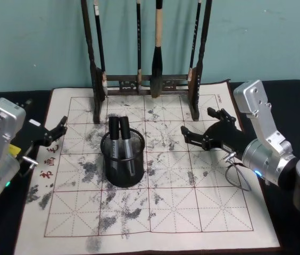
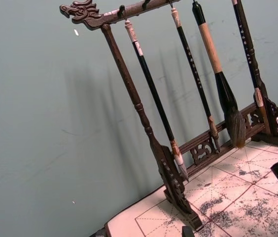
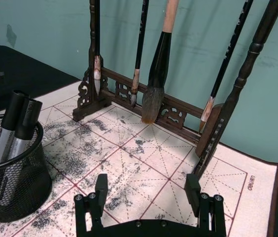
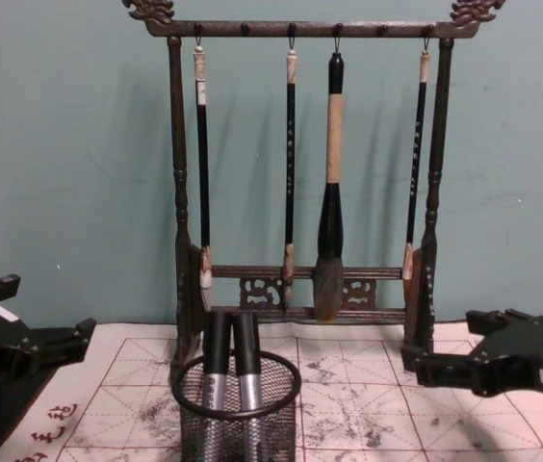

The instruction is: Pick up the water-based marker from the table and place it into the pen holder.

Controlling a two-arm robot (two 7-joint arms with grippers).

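Starting on the left, the left hand (image 1: 56, 131) sat low at the mat's left edge, over the black tabletop (image 1: 288, 87), pointing inward toward the middle with its fingers spread and nothing between them; in the chest view it (image 4: 45, 348) poked in from the left edge just above the mat. Moving in, the pen holder (image 1: 122, 159) stood upright on the calligraphy mat (image 1: 155, 212), a bit left of centre, and two markers (image 1: 119, 139) were already standing in it side by side, caps up and leaning slightly against the rim, so the water-based marker was in the cup, though I couldn't tell which of the two it was. Behind that, the wooden brush rack (image 1: 144, 85) stood at the mat's far edge with four brushes hanging from it. Over on the right, the right hand (image 1: 196, 127) hovered above the mat to the right of the holder, well apart from it, arm bent and reaching in from the right, fingers wide open and empty. The right wrist view showed its two fingertips (image 3: 101, 186) spread over the grid, with the mesh cup (image 3: 11, 182) off to one side.
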